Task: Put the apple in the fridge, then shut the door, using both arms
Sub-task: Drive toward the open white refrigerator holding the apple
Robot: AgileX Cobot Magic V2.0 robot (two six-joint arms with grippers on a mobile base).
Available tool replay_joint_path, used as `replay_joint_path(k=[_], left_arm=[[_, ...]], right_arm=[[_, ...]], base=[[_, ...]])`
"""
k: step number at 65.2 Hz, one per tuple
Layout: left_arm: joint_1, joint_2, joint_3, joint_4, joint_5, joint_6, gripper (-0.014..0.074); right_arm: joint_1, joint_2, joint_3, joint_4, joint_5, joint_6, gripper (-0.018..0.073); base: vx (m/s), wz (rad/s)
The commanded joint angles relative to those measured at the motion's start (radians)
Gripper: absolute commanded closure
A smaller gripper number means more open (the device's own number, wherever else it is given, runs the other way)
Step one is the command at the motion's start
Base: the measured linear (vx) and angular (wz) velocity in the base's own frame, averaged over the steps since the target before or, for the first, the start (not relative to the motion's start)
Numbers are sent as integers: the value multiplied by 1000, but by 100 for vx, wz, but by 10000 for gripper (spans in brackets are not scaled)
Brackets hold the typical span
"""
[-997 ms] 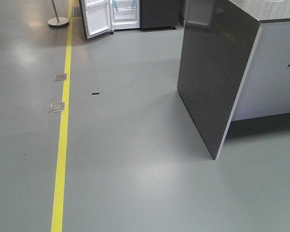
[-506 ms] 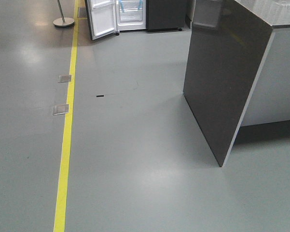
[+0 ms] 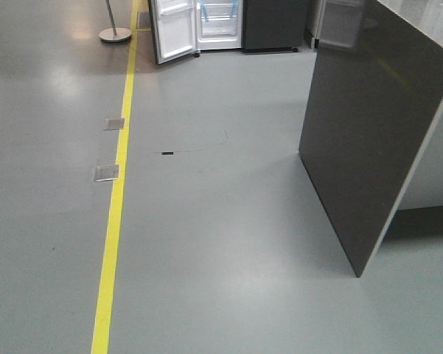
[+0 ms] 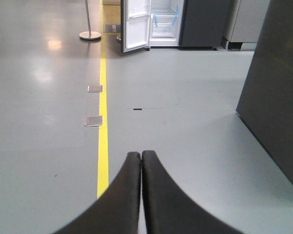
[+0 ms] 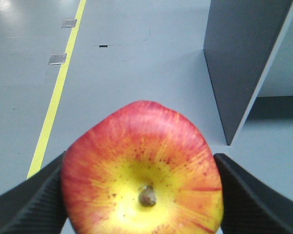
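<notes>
A wide grey floor (image 3: 228, 243) stretches away, and a yellow painted line (image 3: 116, 221) runs along it toward the far wall. Against that wall, well apart from the robot, stands the tall dark grey refrigerator with a white interior (image 3: 220, 22). Its tall door, dark outside and white inside (image 3: 173, 33), hangs open on the left.

The left wrist view shows glass shelves (image 4: 164, 19) marked with blue tape strips. Nothing shows on them, though small items would be lost at this distance, and the door bins cannot be made out. A low counter unit with a dark grey side panel (image 3: 368, 140) stands near on the right.

The small round red apple with yellow patches (image 5: 141, 161) sits in the right hand (image 5: 141, 195). Ribbed black fingers (image 5: 29, 200) are clamped on its two sides, and its dimpled stem end faces the camera. The left hand (image 4: 140, 161) carries nothing, its two curved black fingers pressed together.

The apple is probably light and firm, with smooth skin that could slip or bruise under a hard squeeze. Holding it across its widest middle looks sound. Being round, it may roll on a glass shelf.
</notes>
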Motion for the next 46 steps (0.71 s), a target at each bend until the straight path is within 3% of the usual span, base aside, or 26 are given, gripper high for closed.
replay_joint_path(k=[1, 46], left_arm=[[-1, -14, 20, -3, -73, -6, 601], [-1, -14, 20, -3, -73, -6, 601]], right_arm=[[-3, 5, -29, 18, -67, -2, 474], [-3, 5, -29, 18, -67, -2, 474]], base=[[16, 15], [16, 11]])
